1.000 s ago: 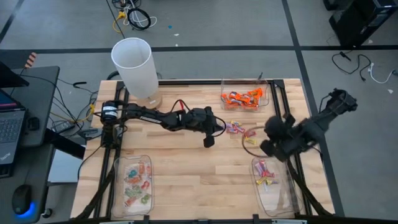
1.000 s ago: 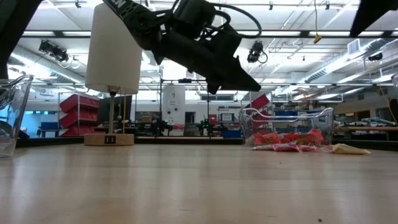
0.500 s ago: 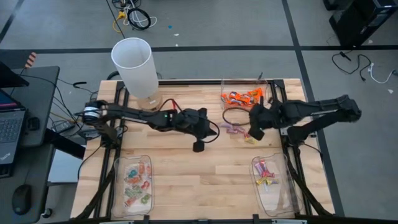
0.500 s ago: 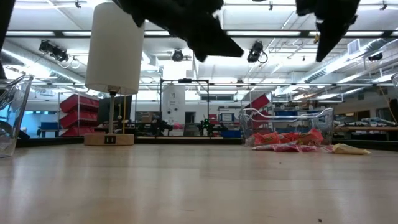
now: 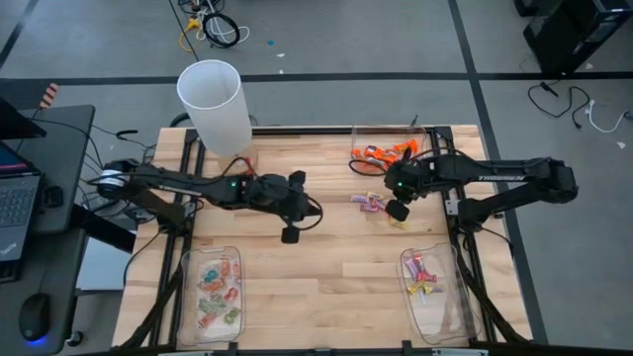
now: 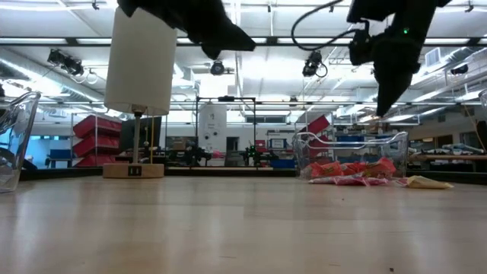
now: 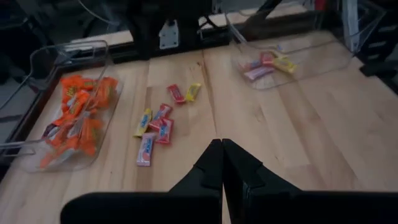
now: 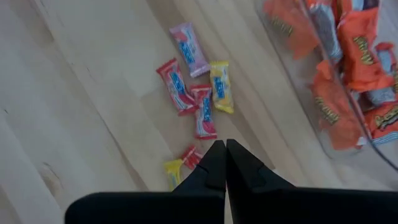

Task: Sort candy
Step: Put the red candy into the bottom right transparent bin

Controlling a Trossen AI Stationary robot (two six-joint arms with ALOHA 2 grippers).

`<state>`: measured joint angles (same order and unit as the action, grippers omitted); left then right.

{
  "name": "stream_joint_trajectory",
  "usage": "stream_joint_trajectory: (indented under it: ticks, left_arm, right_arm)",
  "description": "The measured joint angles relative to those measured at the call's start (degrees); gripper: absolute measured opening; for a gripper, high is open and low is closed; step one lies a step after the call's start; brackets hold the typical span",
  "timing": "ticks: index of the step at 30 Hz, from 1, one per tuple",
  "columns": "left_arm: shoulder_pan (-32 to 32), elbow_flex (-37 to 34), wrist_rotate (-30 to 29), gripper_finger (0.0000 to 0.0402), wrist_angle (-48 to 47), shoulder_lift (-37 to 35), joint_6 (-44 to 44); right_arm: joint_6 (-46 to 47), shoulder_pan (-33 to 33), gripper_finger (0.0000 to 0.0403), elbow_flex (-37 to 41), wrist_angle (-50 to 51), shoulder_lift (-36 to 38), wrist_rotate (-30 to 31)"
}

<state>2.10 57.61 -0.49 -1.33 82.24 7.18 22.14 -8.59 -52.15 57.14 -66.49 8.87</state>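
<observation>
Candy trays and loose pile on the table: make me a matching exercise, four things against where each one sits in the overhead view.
Things
1. tray of orange candy
2. tray of green-and-pink candy
3. tray of pink-and-yellow candy
4. loose candy pile

Places
A. near left corner of the table
B. bare wood beside the right claw
C. far edge, right of centre
D. near right corner

Pairs: 1-C, 2-A, 3-D, 4-B

Loose candy (image 5: 373, 203): pink, red and yellow wrappers — scattered flat on the wood
Orange candy (image 5: 388, 153): heaped in one tray
Sorted candy (image 5: 422, 274): pink-and-yellow — another tray
</observation>
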Motion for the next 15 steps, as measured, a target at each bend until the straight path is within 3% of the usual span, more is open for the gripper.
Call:
stream_joint_trajectory:
  ticks: [8, 15]
  left_arm:
    - [2.25, -9.2, -0.39, 0.0003, 10.76, -7.05, -1.2]
    - [3.25, -12.74, -2.98, 0.0003, 11.83, -12.14, -1.22]
  right_arm:
    - [-0.02, -0.54, 0.0, 5.26, -3.48, -1.12, -1.88]
    - [1.98, -1.06, 0.0, 5.39, -4.29, -9.37, -2.62]
